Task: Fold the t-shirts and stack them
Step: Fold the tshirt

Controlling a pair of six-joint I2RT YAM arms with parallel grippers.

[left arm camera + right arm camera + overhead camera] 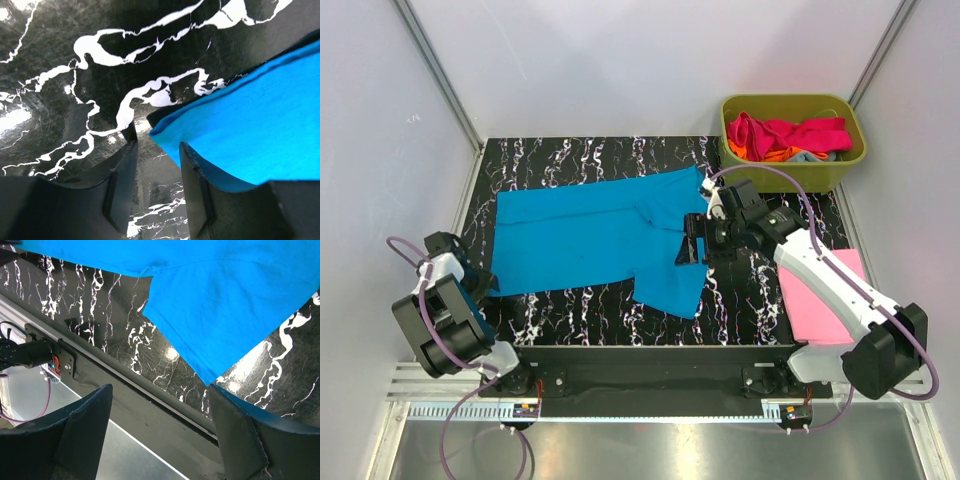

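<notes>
A cyan-blue t-shirt (590,235) lies spread flat on the black marbled table (750,300), one sleeve pointing to the near edge. My left gripper (478,287) is low at the shirt's near-left corner; in the left wrist view (157,150) it is open, with the shirt's corner (240,125) just at its fingertips. My right gripper (692,246) hovers above the shirt's right side, wide open and empty (161,390), above the sleeve's corner (220,300). A folded light pink shirt (820,297) lies at the right edge.
An olive-green tub (840,165) at the back right holds magenta, orange and grey-blue shirts (790,135). White walls close in the back and both sides. The table's near edge and a metal rail (150,390) run in front of the right gripper.
</notes>
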